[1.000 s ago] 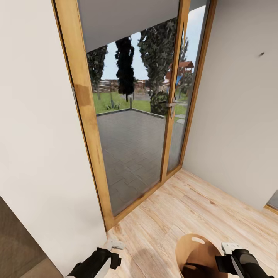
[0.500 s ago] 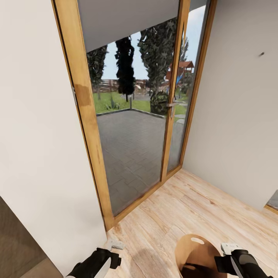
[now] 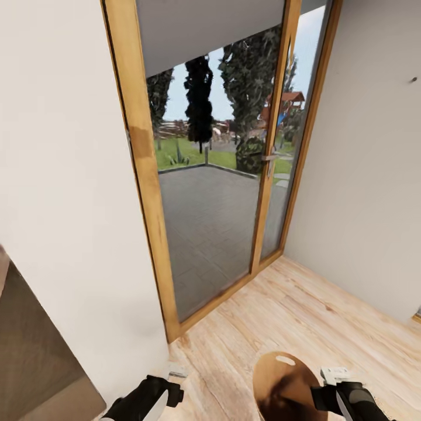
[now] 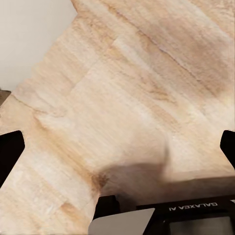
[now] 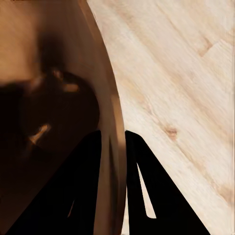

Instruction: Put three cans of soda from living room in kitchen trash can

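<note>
The tash can [image 3: 280, 383] is at the bottom of the head view, its brown-tan inside and oval handle hole facing me. My right gripper [image 3: 334, 375] is shut on its rim. In the right wrist view the two fingers [image 5: 113, 134] pinch the thin wall [image 5: 115, 112], one inside and one outside. A dark rounded shape [image 5: 54, 112] lies deep in the can. It is too dim to tell whether it is a can of soda. My left gripper [image 3: 175, 371] hangs low over the wooden floor [image 4: 122, 98], open, with nothing between its fingers.
Straight ahead stands a tall glass door in a wooden frame [image 3: 149, 222], with a paved terrace and trees outside. White walls close in on the left [image 3: 58, 204] and right [image 3: 368, 175]. A dark panel [image 3: 35, 351] sits at the lower left. Light wood floor [image 3: 304, 316] runs ahead.
The whole picture has shifted right, so the camera has turned left. More of the dark panel shows at the lower left. The left gripper keeps its pose; the right keeps its hold on the can but has shifted a little left.
</note>
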{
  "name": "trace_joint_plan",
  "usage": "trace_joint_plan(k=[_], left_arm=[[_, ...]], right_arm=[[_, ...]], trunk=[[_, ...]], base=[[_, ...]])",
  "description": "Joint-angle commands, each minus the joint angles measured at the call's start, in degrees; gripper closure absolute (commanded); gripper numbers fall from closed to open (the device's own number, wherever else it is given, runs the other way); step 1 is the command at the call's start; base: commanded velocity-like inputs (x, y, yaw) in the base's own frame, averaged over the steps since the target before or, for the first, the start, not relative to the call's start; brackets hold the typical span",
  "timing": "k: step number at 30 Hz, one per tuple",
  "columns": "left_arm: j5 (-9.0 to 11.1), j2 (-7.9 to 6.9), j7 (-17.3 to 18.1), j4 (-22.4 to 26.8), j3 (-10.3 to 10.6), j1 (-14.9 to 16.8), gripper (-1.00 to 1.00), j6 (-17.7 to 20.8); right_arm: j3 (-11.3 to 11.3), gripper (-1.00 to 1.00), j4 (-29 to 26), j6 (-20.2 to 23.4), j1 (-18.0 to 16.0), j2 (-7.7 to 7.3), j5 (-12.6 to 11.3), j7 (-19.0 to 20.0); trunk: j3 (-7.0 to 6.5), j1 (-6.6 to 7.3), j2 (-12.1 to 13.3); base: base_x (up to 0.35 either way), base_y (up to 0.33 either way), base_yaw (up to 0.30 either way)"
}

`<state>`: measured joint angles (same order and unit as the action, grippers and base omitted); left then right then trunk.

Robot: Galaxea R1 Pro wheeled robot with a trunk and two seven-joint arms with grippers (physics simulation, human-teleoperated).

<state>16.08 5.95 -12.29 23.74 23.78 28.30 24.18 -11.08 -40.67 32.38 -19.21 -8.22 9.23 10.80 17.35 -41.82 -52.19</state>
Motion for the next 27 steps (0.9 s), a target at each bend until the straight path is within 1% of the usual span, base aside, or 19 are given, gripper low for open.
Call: trace_joint_plan(k=[1,7,18,27], left_arm=[[0.0,0.01,0.0,0.0,0.0,0.0,-1.0,0.0],[0.0,0.1,0.0,0.0,0.0,0.0,-1.0,0.0],[-0.1,0.08,0.0,0.0,0.0,0.0,-1.0,0.0],[0.0,0.03,0.1,0.0,0.0,0.0,-1.0,0.0]], right_arm=[[0.0,1.0,0.6,-0.5,0.0,0.09,-1.1,0.4],[0.2,1.0,1.5,-1.4,0.0,0.2,-1.0,0.4],[0.3,1.0,1.7,-1.6,0.0,0.22,-0.9,0.4],[0.3,1.0,1.7,-1.7,0.0,0.22,-0.9,0.4]], trunk=[[0.03,0.0,0.0],[0.25,0.0,0.0],[0.73,0.0,0.0],[1.12,0.0,0.0]], base=[[-0.266,0.0,0.247],[-0.313,0.029,0.258],[-0.34,0.088,0.265],[-0.29,0.184,0.265]])
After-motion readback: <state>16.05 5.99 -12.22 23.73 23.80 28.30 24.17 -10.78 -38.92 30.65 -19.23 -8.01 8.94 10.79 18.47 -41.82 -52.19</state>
